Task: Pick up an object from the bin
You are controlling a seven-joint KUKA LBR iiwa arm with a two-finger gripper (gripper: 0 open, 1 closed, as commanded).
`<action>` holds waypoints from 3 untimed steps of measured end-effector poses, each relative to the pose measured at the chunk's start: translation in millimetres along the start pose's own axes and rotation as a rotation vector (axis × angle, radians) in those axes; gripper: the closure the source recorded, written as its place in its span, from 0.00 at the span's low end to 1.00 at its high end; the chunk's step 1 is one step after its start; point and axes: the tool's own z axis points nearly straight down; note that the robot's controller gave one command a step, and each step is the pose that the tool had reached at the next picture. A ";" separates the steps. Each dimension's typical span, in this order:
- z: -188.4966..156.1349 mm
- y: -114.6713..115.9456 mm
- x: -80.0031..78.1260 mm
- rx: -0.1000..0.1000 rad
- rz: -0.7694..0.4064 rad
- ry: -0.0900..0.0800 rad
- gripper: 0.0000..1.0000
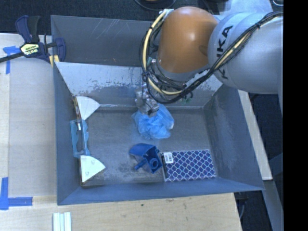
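Over the crumpled pale-blue wad near the bin's back wall, cannot tell the end effector's opening or hold; risks pinching just a loose fold and slipping.

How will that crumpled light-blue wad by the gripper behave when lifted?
The wad looks like thin crumpled film or cloth, so it is probably floppy and light. Its folds may sag or unfurl below the gripper. Unlikely to roll.

Dark blue piece beside patterned pack; clear blue strip between upper white wedge, lower white wedge.
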 end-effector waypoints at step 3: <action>0.0 -0.1 0.1 0.000 0.000 0.001 0.00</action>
